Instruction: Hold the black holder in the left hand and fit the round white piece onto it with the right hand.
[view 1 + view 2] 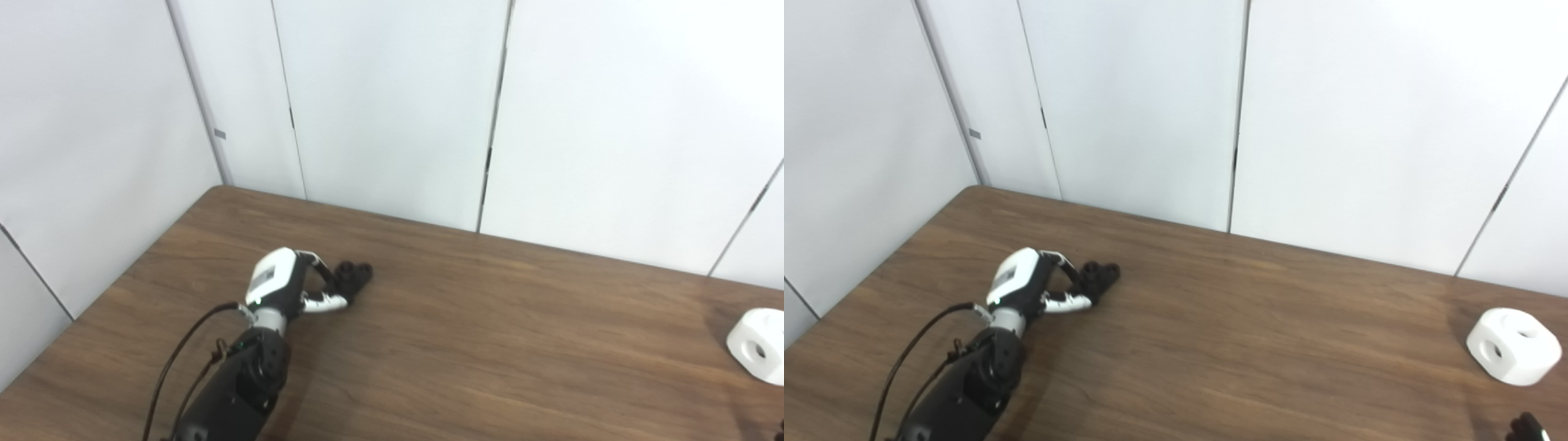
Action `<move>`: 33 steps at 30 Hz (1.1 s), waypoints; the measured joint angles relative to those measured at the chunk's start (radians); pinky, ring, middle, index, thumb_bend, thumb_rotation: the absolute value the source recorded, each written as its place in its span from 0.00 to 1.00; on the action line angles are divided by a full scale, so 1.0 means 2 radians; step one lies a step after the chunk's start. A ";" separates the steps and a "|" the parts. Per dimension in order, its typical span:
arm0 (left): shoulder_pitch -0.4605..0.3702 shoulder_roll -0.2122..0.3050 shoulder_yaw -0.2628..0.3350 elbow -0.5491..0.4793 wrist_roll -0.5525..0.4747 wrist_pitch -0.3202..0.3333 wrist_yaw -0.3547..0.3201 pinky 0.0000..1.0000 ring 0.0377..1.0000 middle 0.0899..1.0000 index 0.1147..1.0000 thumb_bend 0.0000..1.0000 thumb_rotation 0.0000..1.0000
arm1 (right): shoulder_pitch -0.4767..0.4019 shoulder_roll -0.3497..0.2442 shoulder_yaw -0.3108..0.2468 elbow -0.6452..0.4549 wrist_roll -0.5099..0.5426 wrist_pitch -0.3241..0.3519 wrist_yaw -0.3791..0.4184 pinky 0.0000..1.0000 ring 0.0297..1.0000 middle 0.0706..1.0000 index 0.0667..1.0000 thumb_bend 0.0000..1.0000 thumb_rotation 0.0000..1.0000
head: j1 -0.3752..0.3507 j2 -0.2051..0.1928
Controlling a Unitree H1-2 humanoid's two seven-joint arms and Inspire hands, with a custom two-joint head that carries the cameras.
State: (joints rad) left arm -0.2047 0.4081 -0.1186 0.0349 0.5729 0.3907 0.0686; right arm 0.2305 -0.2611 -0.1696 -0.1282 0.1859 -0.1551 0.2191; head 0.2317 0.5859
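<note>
Though wood-grained, table (1249, 343) amid white panels (1139, 110)

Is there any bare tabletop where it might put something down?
Yes: the broad wooden stretch of the table between the black holder, at the left hand, and the round white piece near the right edge is bare. The far strip along the wall is bare too. Only those two spots are occupied.

A bare test room or lab corner: plain white wall panels (392, 104) with narrow vertical seams close around a wood-grain counter (490, 343), which carries only a robot arm (239, 380) with trailing cables and small printed-looking parts.
</note>
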 measured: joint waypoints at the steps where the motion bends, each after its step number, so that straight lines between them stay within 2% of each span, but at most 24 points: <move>1: 0.005 -0.001 -0.001 -0.010 0.001 0.000 -0.005 0.88 0.88 0.77 0.42 0.52 0.05 | 0.000 0.001 0.001 -0.001 -0.003 0.000 -0.002 1.00 1.00 0.99 1.00 0.62 1.00 | 0.000 0.000; 4: 0.021 -0.005 -0.008 -0.042 0.002 0.001 -0.021 0.87 0.89 0.77 0.42 0.52 0.05 | 0.000 0.002 0.003 -0.002 -0.005 0.000 -0.003 1.00 1.00 0.99 1.00 0.62 1.00 | -0.015 0.006; 8: 0.048 -0.012 -0.031 -0.093 0.008 -0.001 -0.044 0.87 0.89 0.78 0.42 0.52 0.05 | 0.002 0.005 0.007 -0.006 -0.011 0.000 -0.007 1.00 0.98 0.98 1.00 0.63 1.00 | -0.043 0.018; 12: 0.080 -0.023 -0.056 -0.133 0.013 -0.022 -0.053 0.88 0.89 0.78 0.42 0.52 0.05 | 0.010 0.016 0.016 -0.021 -0.023 0.005 -0.015 1.00 0.99 0.97 1.00 0.61 1.00 | -0.066 0.027; 17: 0.104 -0.032 -0.082 -0.173 0.029 -0.028 -0.076 0.86 0.89 0.79 0.42 0.52 0.05 | 0.017 0.030 0.025 -0.038 -0.031 0.018 -0.028 1.00 0.98 0.97 1.00 0.59 1.00 | -0.090 0.047; 21: 0.121 -0.032 -0.112 -0.190 0.047 -0.053 -0.089 0.91 0.89 0.78 0.42 0.52 0.05 | 0.020 0.035 0.032 -0.045 -0.041 0.028 -0.036 1.00 0.98 0.96 1.00 0.58 1.00 | -0.107 0.061; 24: 0.134 -0.035 -0.131 -0.208 0.062 -0.065 -0.105 0.90 0.90 0.79 0.42 0.52 0.05 | 0.023 0.041 0.037 -0.053 -0.046 0.036 -0.045 1.00 0.97 0.95 1.00 0.59 1.00 | -0.111 0.067; 30: 0.146 -0.038 -0.144 -0.228 0.076 -0.075 -0.135 0.90 0.89 0.79 0.42 0.52 0.05 | 0.026 0.048 0.047 -0.062 -0.050 0.047 -0.057 1.00 0.97 0.95 0.99 0.61 1.00 | -0.126 0.090; 33: 0.149 -0.038 -0.152 -0.233 0.082 -0.083 -0.144 0.92 0.90 0.79 0.42 0.52 0.05 | 0.027 0.051 0.050 -0.071 -0.053 0.060 -0.062 1.00 0.98 0.96 0.99 0.62 1.00 | -0.128 0.094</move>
State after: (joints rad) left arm 0.0938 0.3322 -0.4224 -0.4318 0.7373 0.2248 -0.2195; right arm 0.2836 -0.1587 -0.0705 -0.2706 0.0809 -0.0361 0.0949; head -0.0245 0.7731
